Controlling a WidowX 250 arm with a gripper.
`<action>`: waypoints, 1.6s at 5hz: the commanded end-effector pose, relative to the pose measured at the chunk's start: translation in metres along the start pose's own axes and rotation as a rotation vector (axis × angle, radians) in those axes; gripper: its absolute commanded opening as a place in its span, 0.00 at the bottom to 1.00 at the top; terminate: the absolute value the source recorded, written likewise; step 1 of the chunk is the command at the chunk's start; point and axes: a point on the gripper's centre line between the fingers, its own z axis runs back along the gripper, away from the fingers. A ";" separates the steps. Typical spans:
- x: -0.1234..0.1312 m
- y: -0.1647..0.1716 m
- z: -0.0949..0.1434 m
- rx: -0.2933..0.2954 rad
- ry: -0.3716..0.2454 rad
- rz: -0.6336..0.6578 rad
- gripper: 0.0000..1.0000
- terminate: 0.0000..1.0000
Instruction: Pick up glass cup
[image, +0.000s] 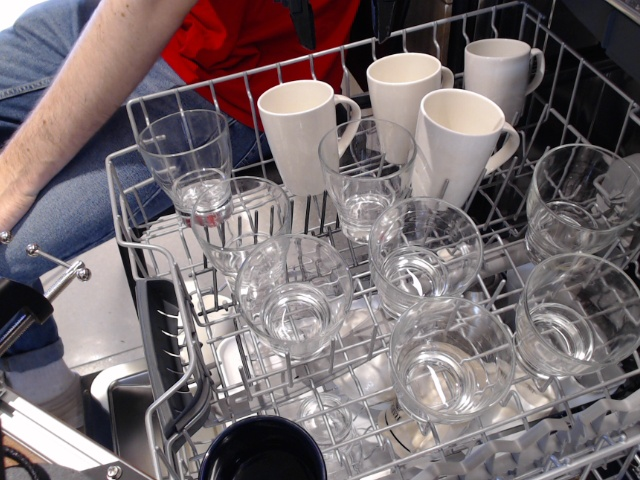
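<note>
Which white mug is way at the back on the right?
The white mug in the rack's far right corner. The other three white mugs stand nearer the front and further left.

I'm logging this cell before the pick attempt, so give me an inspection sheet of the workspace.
Surface: wire dish rack, pulled out, loaded.
Job's things: glass cup, a clear tumbler standing upright among the white mugs; several similar clear glasses stand around it.
Clutter: four white mugs, wider clear glasses, a dark blue cup at the front edge.
Grippers: dark jaws at the top edge, above the back of the rack, open and empty; a metal part shows at the left edge, and I cannot tell what it is.
Cables: nothing seen.
Surroundings: a person in a red top and jeans close behind the rack, forearm extended at the left.
</note>
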 end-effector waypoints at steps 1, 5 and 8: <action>0.000 0.000 0.000 0.000 0.000 0.000 1.00 0.00; -0.001 0.008 -0.072 0.053 -0.038 0.200 1.00 0.00; 0.013 0.024 -0.108 0.087 -0.027 0.294 1.00 0.00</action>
